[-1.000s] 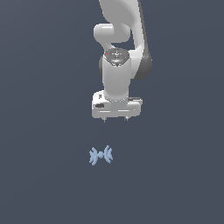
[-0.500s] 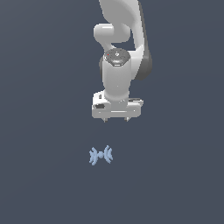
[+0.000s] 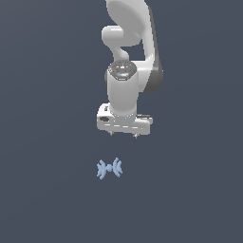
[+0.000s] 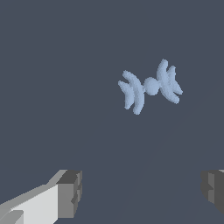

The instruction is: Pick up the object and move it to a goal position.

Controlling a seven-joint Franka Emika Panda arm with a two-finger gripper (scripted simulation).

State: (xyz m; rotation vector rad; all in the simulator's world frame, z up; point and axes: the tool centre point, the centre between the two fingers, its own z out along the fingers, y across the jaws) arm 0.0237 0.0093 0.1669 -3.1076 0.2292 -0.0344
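Below the spread end effector (image 3: 123, 135), the lone object (image 3: 109, 168)

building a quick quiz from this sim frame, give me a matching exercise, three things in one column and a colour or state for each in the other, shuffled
Things:
1. object
2. gripper
3. arm

Colour or state:
A. white, reaching down from above
B. pale blue, lying on the dark ground
C. open, holding nothing, above the ground

Pairs: 1-B, 2-C, 3-A
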